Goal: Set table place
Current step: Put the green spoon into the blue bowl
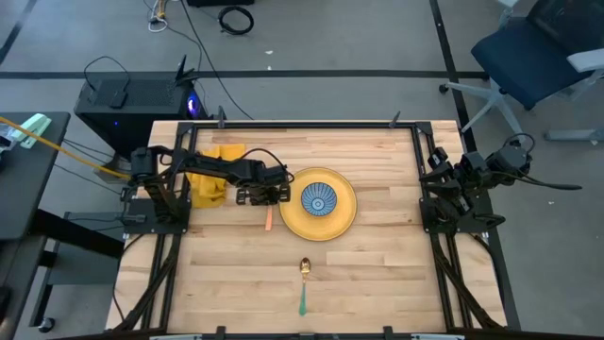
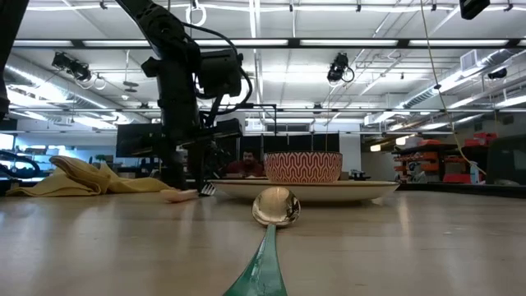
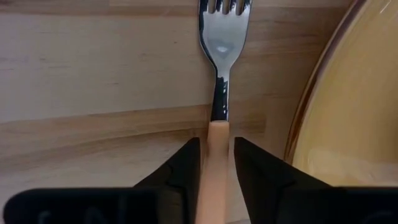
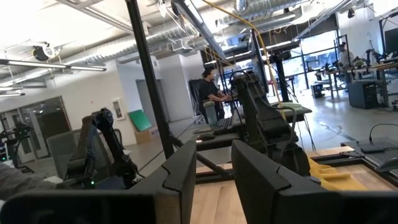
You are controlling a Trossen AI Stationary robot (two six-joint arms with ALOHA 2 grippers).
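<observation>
A fork [image 3: 219,74] with a pale orange handle lies flat on the table [image 1: 377,274], just left of a yellow plate [image 1: 342,219]. A blue-patterned bowl [image 1: 319,198] stands on that plate. My left gripper [image 3: 216,155] points down over the fork's handle. It is open, with one finger on each side of the handle and a thin gap to each. A spoon [image 1: 304,283] with a green handle lies nearer the front edge. My right gripper [image 4: 214,168] waits open and raised at the table's right edge, with nothing between its fingers.
A crumpled yellow cloth [image 1: 212,175] lies at the back left beside the left arm's base. The low view shows the spoon [image 2: 275,205] in front of the plate [image 2: 329,191] and bowl [image 2: 302,167]. Bare wood stretches across the front and right of the table.
</observation>
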